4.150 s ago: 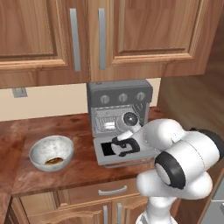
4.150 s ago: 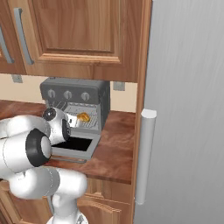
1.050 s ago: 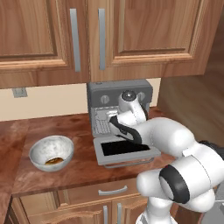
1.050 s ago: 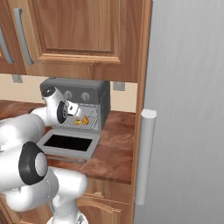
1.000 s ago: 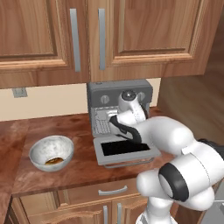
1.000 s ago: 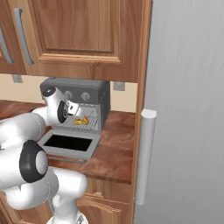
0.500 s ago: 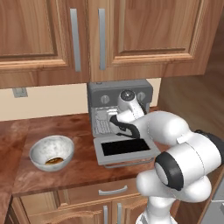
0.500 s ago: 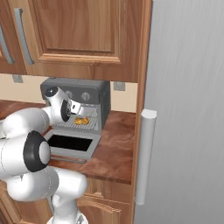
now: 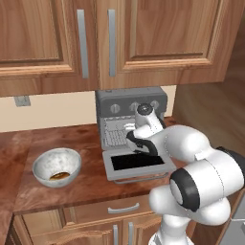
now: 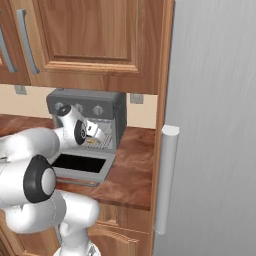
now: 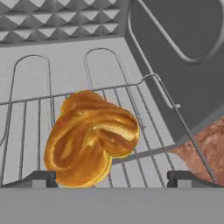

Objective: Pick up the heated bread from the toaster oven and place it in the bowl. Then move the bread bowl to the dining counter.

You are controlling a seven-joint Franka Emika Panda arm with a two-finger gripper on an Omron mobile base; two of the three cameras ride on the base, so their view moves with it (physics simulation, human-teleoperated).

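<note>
Claw (image 11: 109,178) spread wide inside toaster oven (image 9: 131,107); heated bread (image 11: 91,136) on wire rack (image 11: 26,118) between fingertips (image 11: 41,178), ungripped; bowl (image 9: 56,166) on worktop (image 9: 86,179).

Golden-orange twisted bread (image 11: 89,138); grey metal toaster oven (image 9: 130,115) with dark glass door; white bowl (image 9: 56,165) speckled grey; glossy reddish-brown counter (image 9: 72,186); warm brown wood cabinets (image 9: 158,38); brushed silver fridge (image 10: 215,125)

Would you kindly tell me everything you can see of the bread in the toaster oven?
The bread is a small, lumpy, golden-orange twisted piece with a glossy, browned crust. It lies flat on the wire rack inside the grey toaster oven, near the rack's back edge, with the door dropped open. The open gripper sits close in front of it, one of its fingers on each side, not yet closed on it.
</note>
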